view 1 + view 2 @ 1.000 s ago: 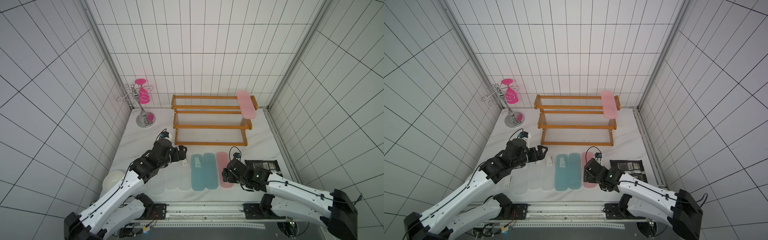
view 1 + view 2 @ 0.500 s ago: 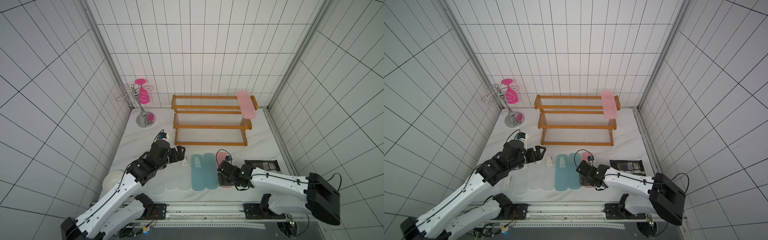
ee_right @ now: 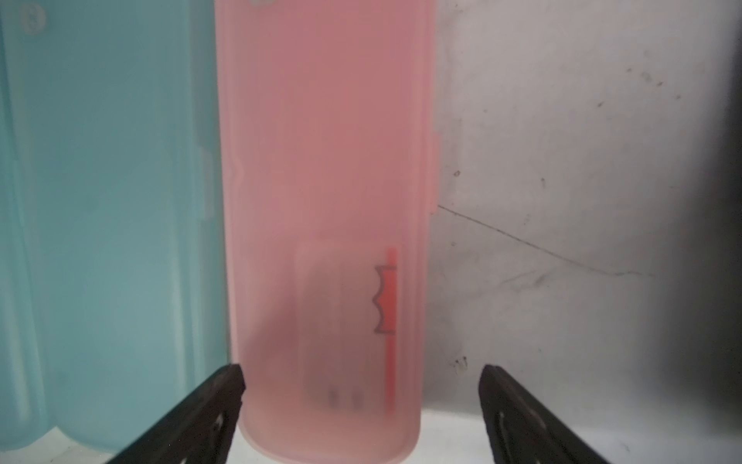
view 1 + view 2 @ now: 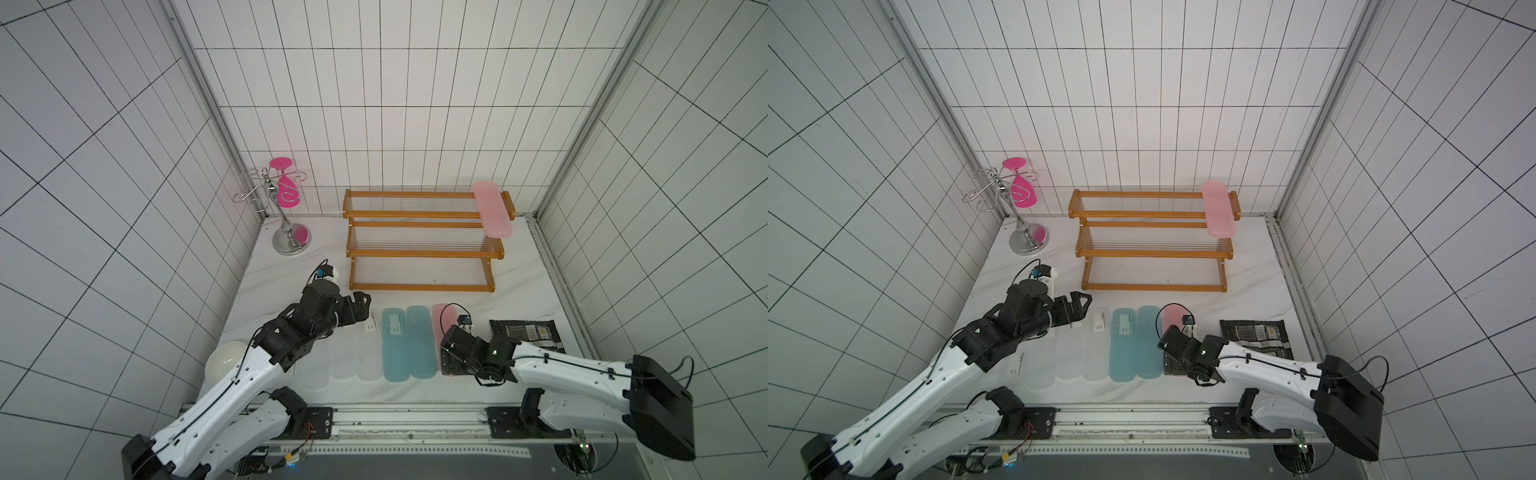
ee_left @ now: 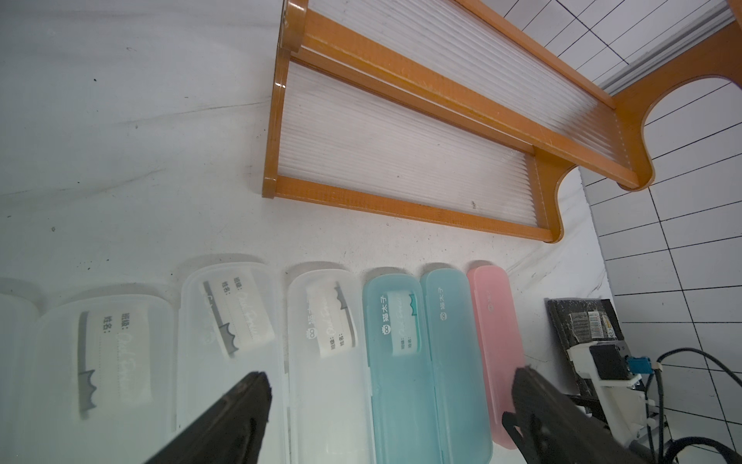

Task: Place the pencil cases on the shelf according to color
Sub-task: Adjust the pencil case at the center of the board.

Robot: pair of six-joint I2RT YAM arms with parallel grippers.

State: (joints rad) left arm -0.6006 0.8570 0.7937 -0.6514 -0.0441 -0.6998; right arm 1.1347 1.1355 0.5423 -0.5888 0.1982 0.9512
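Pink is the colour in play: over the last second your right gripper [image 3: 361,375] has come down a little and now sits at the near end of the pink case on the table [image 3: 329,180], jaws spread wider than before. They stand apart either side of that end, one finger at the seam with the teal cases [image 3: 100,201], the other over bare table [image 3: 562,160], neither pressing the plastic as far as the wrist view shows. I read that as the approach done and the squeeze not yet begun, so nothing is held. Your left gripper [image 5: 391,379] has barely shifted; it hovers with jaws apart and empty over the clear cases [image 4: 353,353].

The case lies flat at the right end of the row, snug against the teal cases, in front of the shelf [image 4: 419,286]. It is long, round-ended, frosted pink, with a label [image 3: 345,321] showing faintly through the lid. Its twin, the pink case on the shelf [image 4: 492,210], already lies across the right end of the top tier, overhanging the front edge, so this one likely belongs beside it
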